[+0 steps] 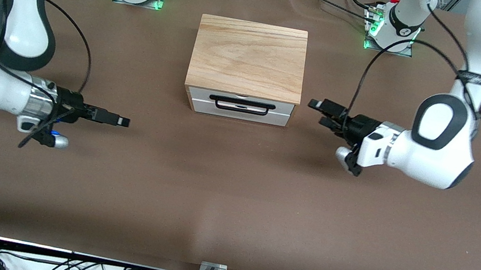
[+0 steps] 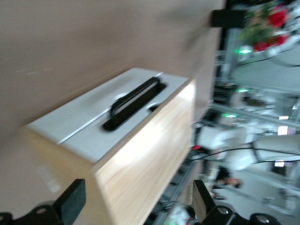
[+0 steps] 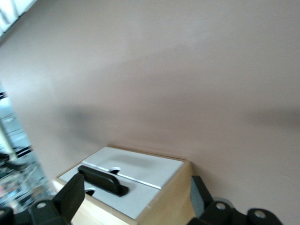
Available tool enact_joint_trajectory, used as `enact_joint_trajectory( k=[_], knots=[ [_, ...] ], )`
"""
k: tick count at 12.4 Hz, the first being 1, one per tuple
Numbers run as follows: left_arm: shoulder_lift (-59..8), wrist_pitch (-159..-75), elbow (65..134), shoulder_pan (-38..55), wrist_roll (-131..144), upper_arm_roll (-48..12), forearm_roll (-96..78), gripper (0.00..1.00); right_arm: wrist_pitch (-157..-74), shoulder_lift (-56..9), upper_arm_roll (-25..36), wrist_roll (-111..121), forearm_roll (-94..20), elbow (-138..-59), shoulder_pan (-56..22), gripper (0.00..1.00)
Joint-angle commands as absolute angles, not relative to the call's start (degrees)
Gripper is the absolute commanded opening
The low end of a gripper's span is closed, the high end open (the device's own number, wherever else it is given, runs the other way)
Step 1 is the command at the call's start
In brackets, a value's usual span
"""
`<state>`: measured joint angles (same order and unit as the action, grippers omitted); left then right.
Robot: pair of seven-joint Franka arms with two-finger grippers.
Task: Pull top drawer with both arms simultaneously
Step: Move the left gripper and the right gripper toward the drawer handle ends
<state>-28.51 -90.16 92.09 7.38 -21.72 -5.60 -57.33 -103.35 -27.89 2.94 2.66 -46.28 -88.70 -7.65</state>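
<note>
Top drawer [image 1: 241, 101] is shut, handle [image 1: 241, 106] untouched. Both my grippers, left [image 1: 317, 111] and right [image 1: 124, 122], hang open w/ nothing held, flanking the cabinet [image 1: 248, 58], prob lining up.

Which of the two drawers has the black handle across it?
The top drawer, directly under the cabinet top; the handle sits on its front, above the lower drawer.

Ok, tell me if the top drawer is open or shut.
Shut. The top drawer has its white front flush with the cabinet edge, and no tray shows. Neither gripper touches its handle.
</note>
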Motion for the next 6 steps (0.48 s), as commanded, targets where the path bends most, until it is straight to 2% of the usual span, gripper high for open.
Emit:
enact_joint_trajectory(
  k=[1, 3, 6],
  knots=[
    [-34.79, -96.38, 91.23, 10.44, -31.77, -5.54, -63.71, 1.0, -103.18, -31.8, 2.81, 16.29, -60.06, -91.39, -7.65, 1.0],
    [-37.35, -99.05, 93.06, 12.3, -36.89, -5.62, -71.06, 1.0, -102.92, -35.23, 2.73, 27.89, -71.14, -94.47, -8.52, 1.0],
    [-39.63, -100.81, 98.94, 15.02, -50.84, -5.8, -85.21, 1.0, -103.27, -37.62, 2.81, 38.04, -81.01, -98.07, -11.59, 1.0]
  ],
)
